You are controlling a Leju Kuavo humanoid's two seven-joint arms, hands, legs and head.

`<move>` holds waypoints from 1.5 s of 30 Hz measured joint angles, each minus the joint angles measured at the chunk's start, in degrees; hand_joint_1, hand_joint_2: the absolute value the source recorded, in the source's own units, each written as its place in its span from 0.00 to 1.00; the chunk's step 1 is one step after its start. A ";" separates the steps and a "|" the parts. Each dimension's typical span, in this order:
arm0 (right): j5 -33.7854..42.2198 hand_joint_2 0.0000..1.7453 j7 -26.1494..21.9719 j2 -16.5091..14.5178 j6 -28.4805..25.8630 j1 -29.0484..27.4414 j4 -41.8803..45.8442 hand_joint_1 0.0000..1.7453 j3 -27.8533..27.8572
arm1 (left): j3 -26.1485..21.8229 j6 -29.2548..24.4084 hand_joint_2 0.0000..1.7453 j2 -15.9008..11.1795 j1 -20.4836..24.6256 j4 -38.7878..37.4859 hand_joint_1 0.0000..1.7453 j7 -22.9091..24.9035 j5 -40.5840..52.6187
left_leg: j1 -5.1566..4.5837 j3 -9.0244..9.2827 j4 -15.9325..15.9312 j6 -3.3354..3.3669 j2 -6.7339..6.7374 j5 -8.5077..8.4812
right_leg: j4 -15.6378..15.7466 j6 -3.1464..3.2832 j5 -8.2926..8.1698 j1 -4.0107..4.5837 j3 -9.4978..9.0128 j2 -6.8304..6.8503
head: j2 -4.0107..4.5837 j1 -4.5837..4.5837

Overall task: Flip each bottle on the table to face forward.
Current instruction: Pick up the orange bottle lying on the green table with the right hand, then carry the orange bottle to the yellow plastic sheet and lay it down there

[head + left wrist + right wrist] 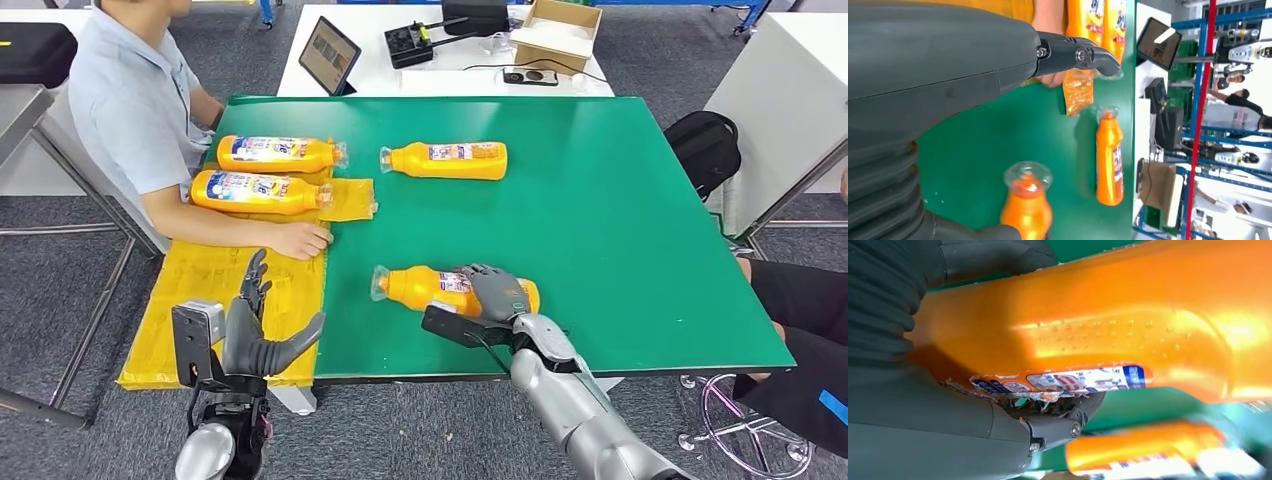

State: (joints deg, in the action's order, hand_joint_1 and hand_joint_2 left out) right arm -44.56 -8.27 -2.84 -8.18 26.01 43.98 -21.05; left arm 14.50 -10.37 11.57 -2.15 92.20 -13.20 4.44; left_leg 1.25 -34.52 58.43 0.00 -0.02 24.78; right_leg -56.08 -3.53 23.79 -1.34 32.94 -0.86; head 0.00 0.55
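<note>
At the left, the robot's left hand [256, 335] hovers over the yellow mat [215, 310] at the near corner of the green table [620, 220], fingers spread and holding nothing, seemingly kept clear while the other arm works. Just beyond it a person's hand [300, 240] rests on the mat beside two bottles [265, 172] lying side by side, labels up, probably set aside as already turned. Further along, a third bottle [445, 159] lies alone on the bare green, well apart from both hands and likely waiting its turn. Nearest the robot, the front bottle [430, 287] is held just off the table with its cap pointing left; the right hand [497, 292] wraps over its body, fingers closed around it, a grip suited to rolling the label round to the front.
</note>
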 joint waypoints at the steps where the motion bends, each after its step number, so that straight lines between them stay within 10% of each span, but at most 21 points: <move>1: 2.67 1.00 -2.47 -0.15 -0.55 -0.68 0.86 1.00 0.42 | 0.05 0.06 1.00 -0.01 0.15 -0.43 0.00 -0.10 -1.14 | 0.00 0.01 0.00 -0.01 0.05 0.00 | 0.00 0.03 -0.02 0.00 0.01 -0.06 | 0.00 -0.01; 10: 18.66 1.00 -15.46 -3.49 -7.73 -8.98 14.00 1.00 3.08 | 2.96 3.31 1.00 -0.24 0.12 -4.89 0.00 -0.65 -9.14 | 0.05 -0.55 0.00 -0.04 -0.12 -0.12 | -0.08 0.05 -0.03 0.05 0.46 -0.02 | 0.00 -0.05; 19: 22.92 1.00 -17.90 -5.55 -9.22 -11.97 20.02 1.00 3.53 | 7.09 2.75 1.00 -0.26 -0.86 -6.45 0.00 -6.10 -6.14 | 0.02 -0.94 0.00 -0.03 -0.15 -0.11 | -0.06 0.05 -0.03 0.01 0.82 0.01 | 0.00 -0.05; 28: 21.57 1.00 -19.91 -8.03 -7.45 -11.79 17.76 1.00 0.64 | 12.88 5.45 1.00 -1.14 -1.39 -4.73 0.00 -10.47 0.35 | 0.04 -1.01 0.00 -0.03 -0.15 -0.11 | -0.07 0.05 -0.03 0.03 0.90 0.02 | 0.00 -0.03; 45: 12.68 1.00 -25.36 -9.76 -16.90 -9.56 14.31 1.00 -10.20 | 12.72 5.98 1.00 0.16 0.50 -7.05 0.00 -2.71 -12.48 | 0.03 -1.04 0.00 -0.04 -0.16 -0.12 | -0.07 0.05 -0.02 0.02 0.95 0.05 | 0.00 -0.03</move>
State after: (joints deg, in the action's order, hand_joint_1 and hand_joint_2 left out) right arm -31.88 -33.63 -12.61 -25.08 16.45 58.29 -31.26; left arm 27.21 -4.39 11.73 -1.64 85.14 -15.91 -8.04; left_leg 1.29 -35.56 58.43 -0.04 -0.18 24.66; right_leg -56.15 -3.47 23.77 -1.32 33.89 -0.81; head 0.00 0.52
